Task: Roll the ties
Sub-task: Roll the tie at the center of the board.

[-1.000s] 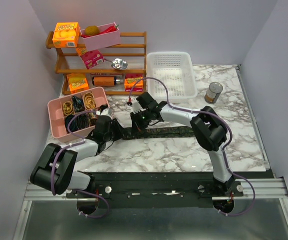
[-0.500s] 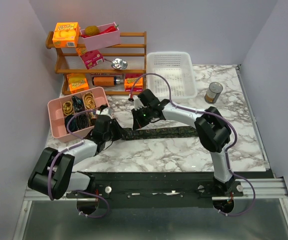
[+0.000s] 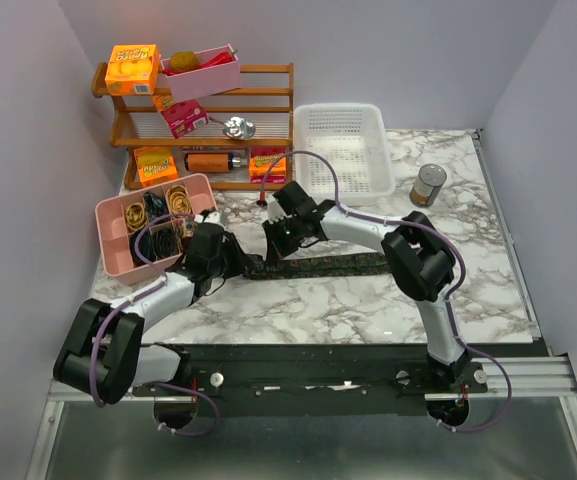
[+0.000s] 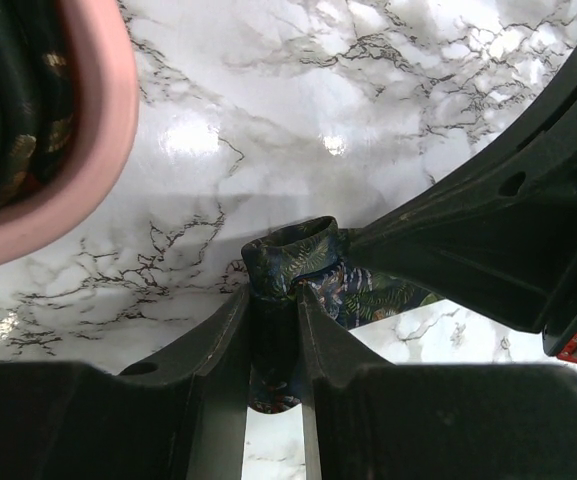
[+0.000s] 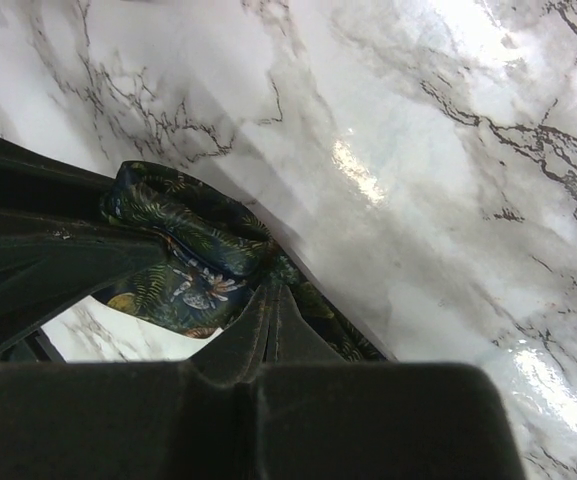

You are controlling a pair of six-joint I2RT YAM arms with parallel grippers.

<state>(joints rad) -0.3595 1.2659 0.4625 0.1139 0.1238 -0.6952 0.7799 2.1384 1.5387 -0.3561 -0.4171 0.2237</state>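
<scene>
On the marble table [image 3: 388, 310] a tie [image 3: 338, 264] lies flat, its long axis running left to right in the view from above. Its left end is curled into a small roll. The left tool [image 4: 273, 300] pinches that roll between its fingers. The right tool [image 5: 268, 292], pressed together, touches the fabric just beside it. Beyond stand a pink tray [image 3: 118, 262], a white basket [image 3: 353, 140] and a can [image 3: 428, 185].
</scene>
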